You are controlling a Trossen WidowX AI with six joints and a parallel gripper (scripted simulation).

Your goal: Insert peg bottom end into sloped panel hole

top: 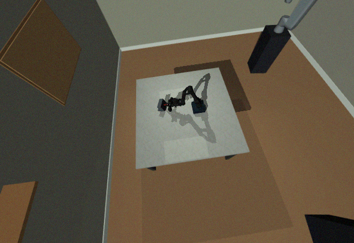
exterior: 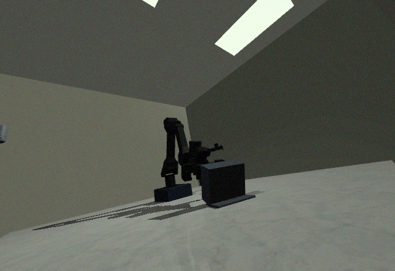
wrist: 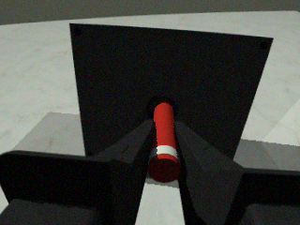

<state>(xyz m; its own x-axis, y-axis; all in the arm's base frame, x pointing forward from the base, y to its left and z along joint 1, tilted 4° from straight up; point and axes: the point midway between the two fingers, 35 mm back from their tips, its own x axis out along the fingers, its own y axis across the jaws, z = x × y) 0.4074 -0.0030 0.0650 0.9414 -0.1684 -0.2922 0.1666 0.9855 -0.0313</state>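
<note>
A round red peg [wrist: 164, 124] with a white band is held between the fingers of my gripper [wrist: 163, 127], its banded end toward the wrist camera. A bit of red also shows in the top view between the gripper and the panel. The dark sloped panel [wrist: 117, 66] [exterior: 223, 181] faces the gripper. Its round hole [wrist: 153, 104] shows around the peg's far end, with a dark rim left, right and above. The far end lies at the hole's mouth or just inside; the wrist view does not show how deep. The lower part of the hole is hidden by the peg.
The arm's blue base [top: 198, 107] [exterior: 173, 192] stands on the pale table [top: 154, 149] behind the gripper. The panel block has a thin foot plate [exterior: 232, 200] on its back side. A grey arm on a dark pedestal [top: 268, 48] stands off the table.
</note>
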